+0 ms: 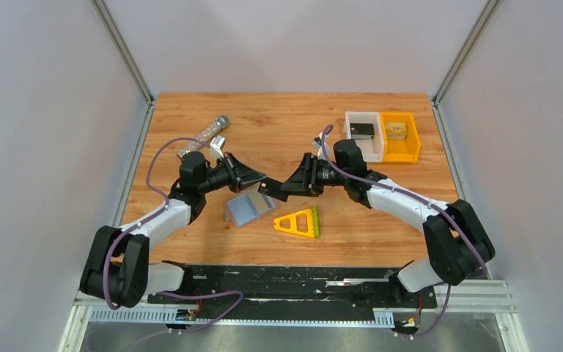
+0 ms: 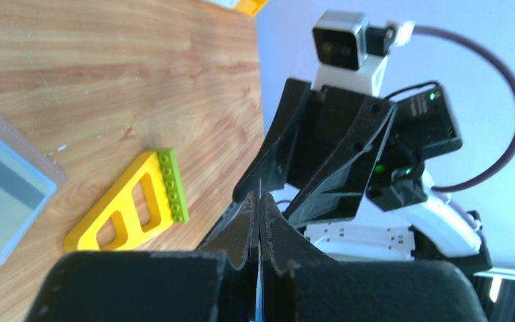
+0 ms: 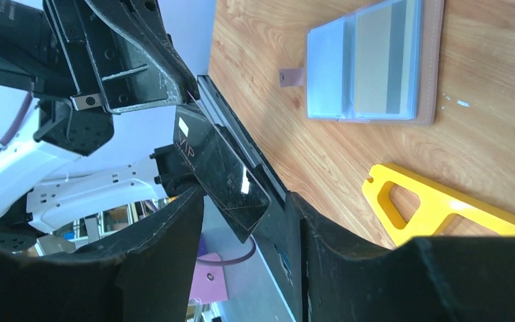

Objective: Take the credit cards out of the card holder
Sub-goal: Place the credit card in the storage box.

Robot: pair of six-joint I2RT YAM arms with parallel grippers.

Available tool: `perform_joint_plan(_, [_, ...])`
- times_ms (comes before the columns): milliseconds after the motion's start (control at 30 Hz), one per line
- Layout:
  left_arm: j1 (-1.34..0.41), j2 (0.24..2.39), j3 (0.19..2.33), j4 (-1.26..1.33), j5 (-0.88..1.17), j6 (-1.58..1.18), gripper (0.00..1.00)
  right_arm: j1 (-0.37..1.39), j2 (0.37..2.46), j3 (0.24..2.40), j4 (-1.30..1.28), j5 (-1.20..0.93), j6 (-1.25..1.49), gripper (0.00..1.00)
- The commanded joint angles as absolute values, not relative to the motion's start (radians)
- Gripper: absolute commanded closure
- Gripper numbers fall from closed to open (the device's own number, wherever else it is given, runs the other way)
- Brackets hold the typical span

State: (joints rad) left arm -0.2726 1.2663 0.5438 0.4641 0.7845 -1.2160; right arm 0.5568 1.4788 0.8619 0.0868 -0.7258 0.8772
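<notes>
The card holder [image 1: 249, 207] lies open on the table, grey-blue with a brownish border. A tan credit card [image 3: 375, 57] sits in its clear slot. It also shows in the left wrist view [image 2: 0, 188]. My left gripper [image 1: 262, 182] is shut on a black credit card [image 3: 221, 171] marked VIP and holds it in the air above the table. In the left wrist view that card shows edge-on [image 2: 259, 268] between the closed fingers, at the left gripper [image 2: 260, 198]. My right gripper [image 1: 282, 187] is open, and its jaws stand on either side of the card's free end [image 3: 247, 201].
A yellow-and-green triangular frame [image 1: 298, 222] lies just right of the holder. A white bin [image 1: 363, 132] and an orange bin [image 1: 399, 136] stand at the back right. A clear tube with a silver cap [image 1: 204, 136] lies at the back left.
</notes>
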Motion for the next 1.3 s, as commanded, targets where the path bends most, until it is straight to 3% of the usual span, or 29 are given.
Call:
perform_joint_plan(0, [-0.292,1.254,0.524,0.629,0.655,-1.321,1.00,0.582,1.451,0.830,0.304,-0.686,0.999,0.51])
perform_joint_plan(133, [-0.305,1.225,0.508,0.632,0.603,-1.327,1.00,0.604,1.445,0.807,0.359,-0.661,1.031,0.55])
perform_joint_plan(233, [-0.308,1.210,0.498,0.627,0.584,-1.327,1.00,0.610,1.431,0.795,0.372,-0.631,1.045,0.70])
perform_joint_plan(467, [-0.308,1.169,0.464,0.615,0.523,-1.339,1.00,0.611,1.418,0.775,0.381,-0.601,1.086,0.68])
perform_joint_plan(767, [-0.308,1.125,0.427,0.561,0.467,-1.361,1.00,0.611,1.405,0.745,0.425,-0.602,1.116,0.81])
perform_joint_plan(967, [-0.308,1.102,0.412,0.545,0.450,-1.355,1.00,0.610,1.397,0.706,0.504,-0.614,1.131,1.00])
perform_joint_plan(1033, [-0.308,1.102,0.417,0.532,0.456,-1.343,0.93,0.610,1.390,0.707,0.517,-0.624,1.118,1.00])
perform_joint_plan(1100, [-0.308,1.096,0.426,0.492,0.456,-1.318,0.67,0.604,1.378,0.732,0.469,-0.625,1.076,1.00])
perform_joint_plan(1167, [-0.308,1.081,0.437,0.437,0.457,-1.285,0.48,0.589,1.366,0.762,0.397,-0.631,1.016,1.00])
perform_joint_plan(1267, [-0.308,1.045,0.463,0.323,0.455,-1.213,0.34,0.538,1.351,0.800,0.302,-0.671,0.938,1.00])
